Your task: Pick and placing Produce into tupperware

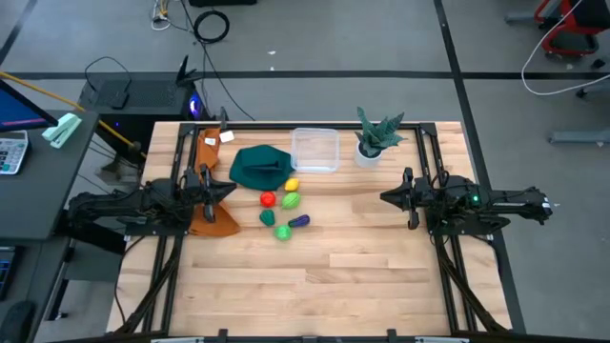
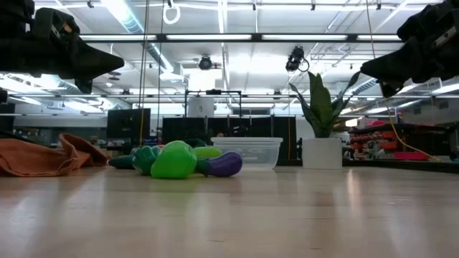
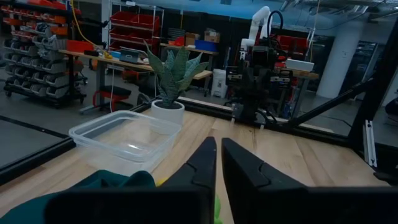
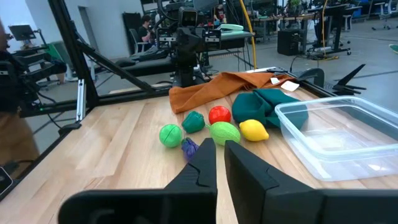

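Several thumb-sized toy produce pieces lie on the wood between the arms: yellow (image 1: pixel 293 185), red (image 1: pixel 269 199), light green (image 1: pixel 291 201), dark green (image 1: pixel 268 217), a bright green ball (image 1: pixel 283 232) and purple (image 1: pixel 299 222). The right wrist view shows them too, red (image 4: pixel 219 114) and yellow (image 4: pixel 253 129) among them. The clear square tupperware (image 1: pixel 315 150) stands open and empty behind them. My left gripper (image 1: pixel 227 188) hovers shut to their left, above the table. My right gripper (image 1: pixel 385 197) hovers shut to their right. Both point at the cluster.
A dark green cloth (image 1: pixel 262 167) lies bunched beside the tupperware, just behind the yellow piece. An orange cloth (image 1: pixel 212 214) lies under the left arm. A potted plant (image 1: pixel 375 136) stands right of the tupperware. Bare wood stretches toward the near edge (image 1: pixel 315 286).
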`<action>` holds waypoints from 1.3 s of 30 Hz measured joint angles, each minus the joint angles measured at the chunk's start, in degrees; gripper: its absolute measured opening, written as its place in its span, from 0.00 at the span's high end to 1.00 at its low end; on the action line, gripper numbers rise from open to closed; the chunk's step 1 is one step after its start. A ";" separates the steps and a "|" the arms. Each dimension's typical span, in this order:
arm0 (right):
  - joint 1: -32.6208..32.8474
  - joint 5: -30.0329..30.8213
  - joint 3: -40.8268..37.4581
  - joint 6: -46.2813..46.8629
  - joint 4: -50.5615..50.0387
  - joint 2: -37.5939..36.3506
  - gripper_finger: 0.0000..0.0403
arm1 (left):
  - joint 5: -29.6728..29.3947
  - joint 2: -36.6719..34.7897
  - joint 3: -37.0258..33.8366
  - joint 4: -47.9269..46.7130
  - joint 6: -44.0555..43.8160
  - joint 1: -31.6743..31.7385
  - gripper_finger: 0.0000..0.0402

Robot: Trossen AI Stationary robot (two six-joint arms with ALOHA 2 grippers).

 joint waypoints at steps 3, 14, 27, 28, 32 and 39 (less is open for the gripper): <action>-0.01 0.00 0.00 -0.01 0.00 0.02 1.00 | 0.01 -0.01 0.00 0.00 0.00 -0.01 0.93; 0.00 -0.01 0.00 0.00 0.00 0.02 1.00 | 0.01 -0.01 0.01 0.00 0.00 0.00 0.90; -0.01 0.00 0.00 -0.01 0.00 0.00 1.00 | 0.00 -0.01 0.00 -0.02 0.00 0.00 0.93; 0.01 -0.01 0.00 -0.01 0.00 0.01 1.00 | 0.01 -0.02 0.01 -0.02 0.02 -0.01 0.92; 0.01 -0.01 0.00 0.00 0.00 0.01 1.00 | 0.00 0.00 0.00 -0.02 0.00 -0.01 0.91; -0.01 0.00 0.00 -0.01 0.00 0.00 1.00 | 0.01 0.00 0.01 -0.02 -0.02 -0.02 0.93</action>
